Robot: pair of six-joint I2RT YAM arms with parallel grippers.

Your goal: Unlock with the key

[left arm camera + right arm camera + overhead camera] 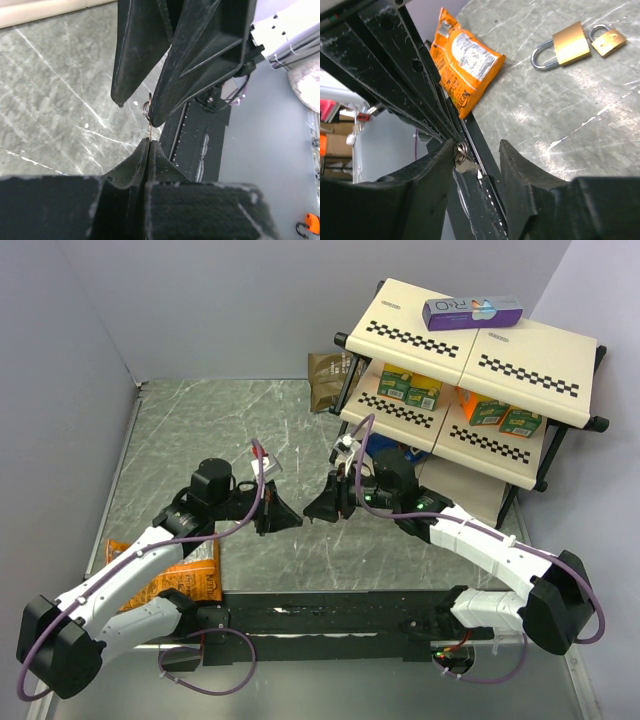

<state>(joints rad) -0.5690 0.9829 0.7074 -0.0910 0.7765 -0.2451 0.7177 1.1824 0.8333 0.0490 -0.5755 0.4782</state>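
- Our left end effector (148, 146) is pinched tight on the key (149, 129), up off the bench (50, 100) between the two arms.
- Right end effector (477, 146) has its jaws spread, the key's wire ring (146, 107) sitting between them.
- We see two padlocks (568, 45) lying on the bench.
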